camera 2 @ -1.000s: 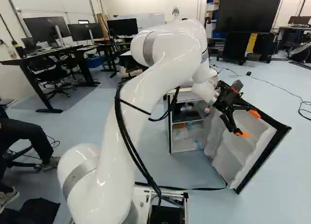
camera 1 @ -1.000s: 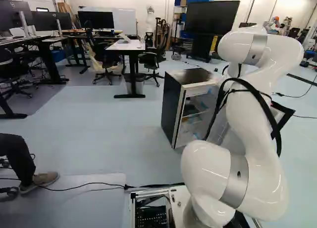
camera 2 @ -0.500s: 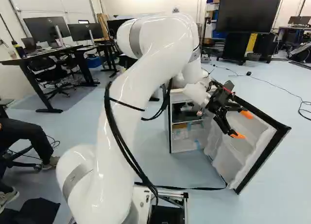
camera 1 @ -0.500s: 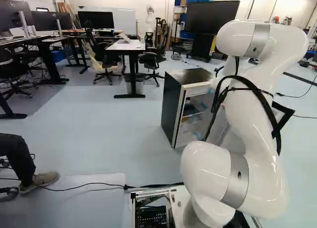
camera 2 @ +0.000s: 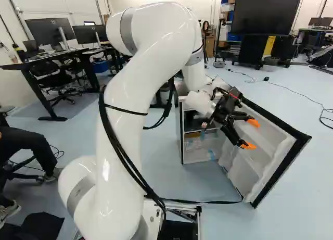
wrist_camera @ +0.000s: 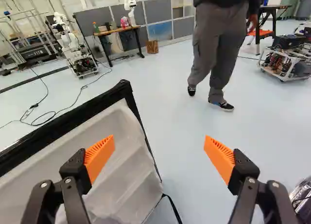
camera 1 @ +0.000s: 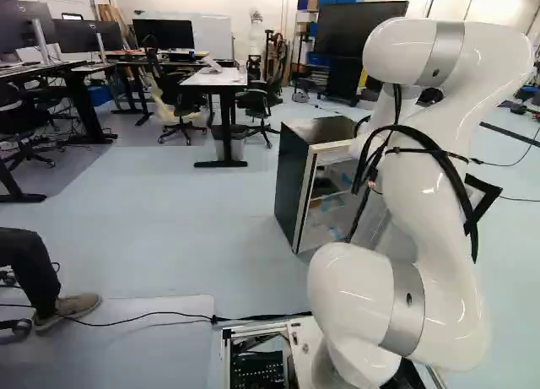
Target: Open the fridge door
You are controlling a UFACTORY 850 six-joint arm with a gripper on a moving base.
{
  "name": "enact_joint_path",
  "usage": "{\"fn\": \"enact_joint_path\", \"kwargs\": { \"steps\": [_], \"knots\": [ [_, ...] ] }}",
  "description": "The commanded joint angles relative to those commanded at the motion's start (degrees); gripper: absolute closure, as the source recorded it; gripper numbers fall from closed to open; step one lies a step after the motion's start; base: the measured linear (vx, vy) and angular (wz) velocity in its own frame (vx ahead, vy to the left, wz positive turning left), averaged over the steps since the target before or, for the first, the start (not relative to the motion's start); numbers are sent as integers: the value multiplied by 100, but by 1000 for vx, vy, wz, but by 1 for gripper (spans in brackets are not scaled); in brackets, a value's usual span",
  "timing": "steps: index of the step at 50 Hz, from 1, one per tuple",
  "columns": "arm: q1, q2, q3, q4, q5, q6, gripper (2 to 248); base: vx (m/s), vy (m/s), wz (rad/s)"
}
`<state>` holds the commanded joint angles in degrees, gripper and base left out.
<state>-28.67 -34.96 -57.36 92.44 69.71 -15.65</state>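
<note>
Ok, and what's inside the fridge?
A shelf, with something dark above it and a brown item below. The arm hides part of the interior, so more may be there.

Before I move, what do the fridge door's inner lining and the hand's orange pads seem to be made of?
Door lining: probably moulded plastic, whitish and fairly matt, judging by its rounded ridges. Orange pads: likely rubber or flexible plastic, matt and finely ribbed; the look leaves open which.

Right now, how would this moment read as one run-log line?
fridge door: standing open | gripper: open, empty, near the door's inner side | shelves: exposed | task: looks done
</note>
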Motion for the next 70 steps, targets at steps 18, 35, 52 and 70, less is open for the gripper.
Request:
{"fn": "enact_joint_path", "kwargs": {
  "steps": [18, 35, 52, 70],
  "knots": [
    [344, 344, 582, -373, 0, 0, 3, 0, 0, 0],
    [712, 646, 1074, -742, 0, 0, 3, 0, 0, 0],
    [1093, 931, 1521, -1079, 0, 0, 3, 0, 0, 0],
    [1174, 1002, 1619, -1147, -8, 7, 3, 0, 0, 0]
  ]
}}
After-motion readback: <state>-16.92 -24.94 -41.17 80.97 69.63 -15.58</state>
